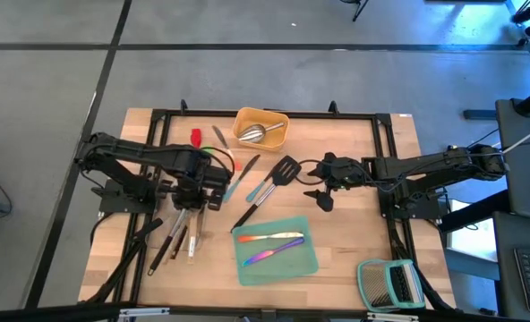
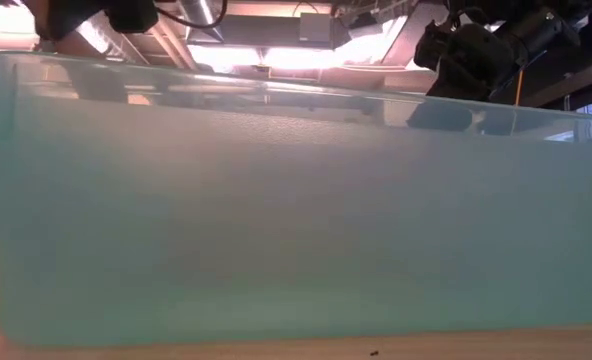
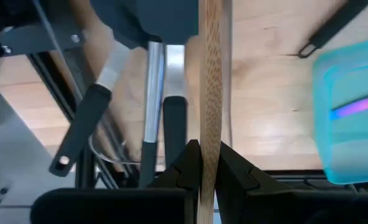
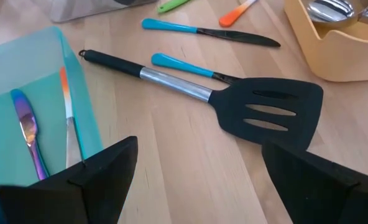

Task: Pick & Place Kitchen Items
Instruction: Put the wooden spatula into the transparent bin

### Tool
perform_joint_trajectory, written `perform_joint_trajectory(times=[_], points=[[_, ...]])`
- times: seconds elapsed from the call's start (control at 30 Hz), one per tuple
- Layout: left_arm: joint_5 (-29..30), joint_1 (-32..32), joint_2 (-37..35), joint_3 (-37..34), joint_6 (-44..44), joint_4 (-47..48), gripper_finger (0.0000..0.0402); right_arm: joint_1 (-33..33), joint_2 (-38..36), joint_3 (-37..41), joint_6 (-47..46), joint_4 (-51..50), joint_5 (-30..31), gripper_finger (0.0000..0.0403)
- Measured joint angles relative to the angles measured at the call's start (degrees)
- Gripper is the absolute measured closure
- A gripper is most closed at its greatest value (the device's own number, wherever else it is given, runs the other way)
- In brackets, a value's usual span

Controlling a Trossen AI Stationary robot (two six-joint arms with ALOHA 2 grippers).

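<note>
My left gripper (image 1: 196, 192) hangs over the table's left part, pointing steeply down and shut on a wooden spoon's handle (image 3: 212, 74). Beneath it several black and steel-handled utensils (image 1: 177, 240) lie in a clear tray. My right gripper (image 1: 321, 185) stands open above the table's middle, just right of the black slotted turner (image 4: 265, 112), which lies flat. Between its fingers (image 4: 199, 186) there is nothing. One iridescent piece of cutlery (image 1: 272, 250) and an orange-handled knife lie in the teal tray (image 1: 247, 268). A steel scoop (image 1: 253, 134) sits in the yellow tray (image 1: 274, 118). My left gripper pinches the wooden handle (image 3: 210, 146) between its two fingers (image 3: 187, 165), coming from above. The handle runs straight on past the fingertips and out of the picture. Whether its far end touches the table I cannot tell.
Blue-handled tools (image 4: 174, 26), an orange one (image 4: 237, 15) and a green one (image 4: 171, 5) lie on the wood between the arms. A red tool (image 1: 195, 137) lies at the far left. A green-framed rack (image 1: 390, 284) stands at the near right corner. The teal tray's wall (image 2: 296, 220) fills the low view.
</note>
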State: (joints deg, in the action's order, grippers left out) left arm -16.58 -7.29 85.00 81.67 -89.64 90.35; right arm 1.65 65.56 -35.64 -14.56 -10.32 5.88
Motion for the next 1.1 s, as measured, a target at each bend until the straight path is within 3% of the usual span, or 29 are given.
perform_joint_trajectory(times=[0.37, 0.7, 1.1], points=[[-1.49, 2.53, -0.04, -8.09, 4.81, -2.99, 0.0382, 0.0, 0.0, 0.02, 0.0, -0.35, -0.06, 0.0057], [-2.56, 7.83, -0.04, -13.75, 10.75, -11.55, 0.0382, 0.0, 0.0, 0.02, 0.01, -0.22, -0.01, 0.0057], [-8.48, 7.12, -0.08, -22.34, 8.51, -22.95, 0.0382, 0.0, 0.0, 0.07, 0.01, -0.3, 0.07, 0.0057]])
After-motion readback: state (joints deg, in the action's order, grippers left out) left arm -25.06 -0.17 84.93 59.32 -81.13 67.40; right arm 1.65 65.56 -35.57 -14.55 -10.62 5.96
